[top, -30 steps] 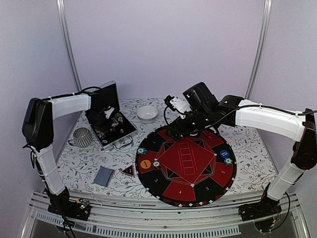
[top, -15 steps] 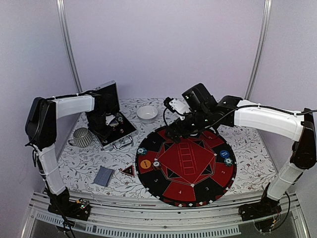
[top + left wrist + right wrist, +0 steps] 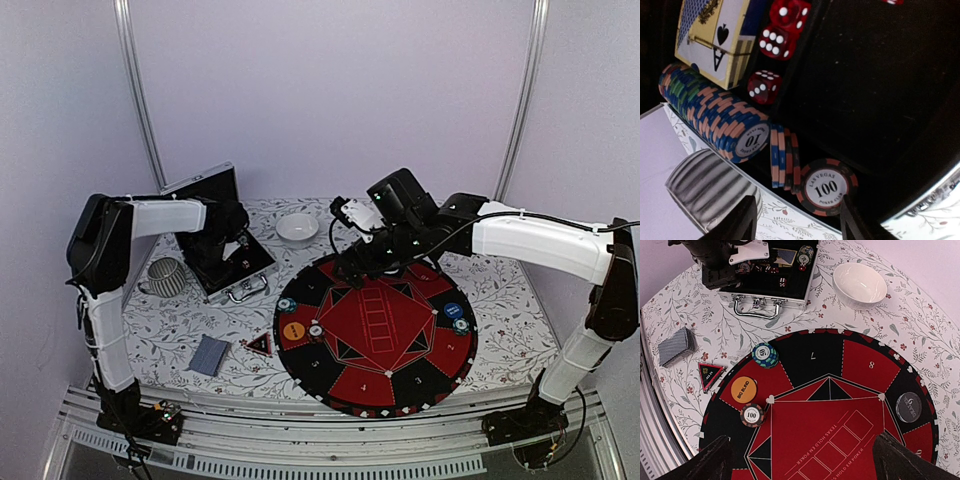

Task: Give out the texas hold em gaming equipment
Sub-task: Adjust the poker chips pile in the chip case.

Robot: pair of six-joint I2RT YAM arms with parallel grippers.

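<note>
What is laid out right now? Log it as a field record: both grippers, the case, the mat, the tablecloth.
Left gripper: open, down inside the silver case, at a loose 100 chip
Right gripper: open, empty, over the felt mat
In case: chip row, boxed cards, red dice
On mat, left side: 50 chip stack, orange Big Blind button, second 100 chip
Off mat: card deck, white bowl

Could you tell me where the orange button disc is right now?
In the right wrist view, the orange button disc lies at the left edge of the mat, between the 50 chip stack and the 100 chip.
</note>
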